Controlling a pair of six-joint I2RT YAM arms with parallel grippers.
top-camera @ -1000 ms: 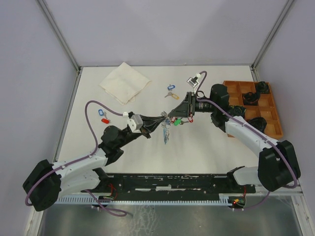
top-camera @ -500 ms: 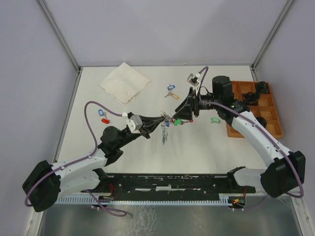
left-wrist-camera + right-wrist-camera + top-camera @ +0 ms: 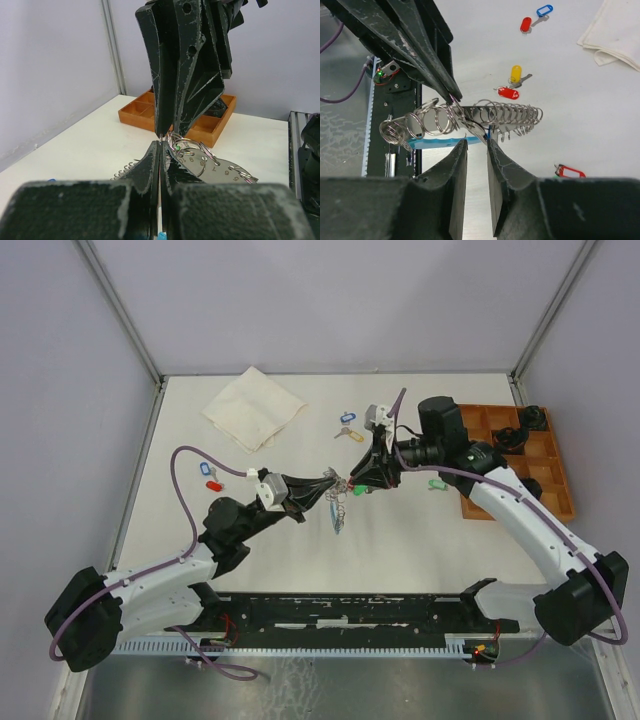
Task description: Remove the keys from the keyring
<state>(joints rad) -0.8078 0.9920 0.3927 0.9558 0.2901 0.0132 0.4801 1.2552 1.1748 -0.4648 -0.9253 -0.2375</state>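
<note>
**Top view.** A green-tagged key [image 3: 435, 483] lay on the counter [image 3: 400, 540] beside the orange tray [image 3: 482, 410], where the right arm had hidden it a second before. The right hand [image 3: 356, 478] had turned at the keyring [image 3: 339, 502], which was held above the counter's middle. At least three tray compartments held dark objects [image 3: 535, 418].

**Left wrist view.** The left hand [image 3: 160, 145], pressed together, pinched the keyring's chain. A numbered metal strip hung just beside it.

**Right wrist view.** The right hand's fingers [image 3: 456, 165] stood narrowly apart under the rings. They did not yet grip one.
</note>
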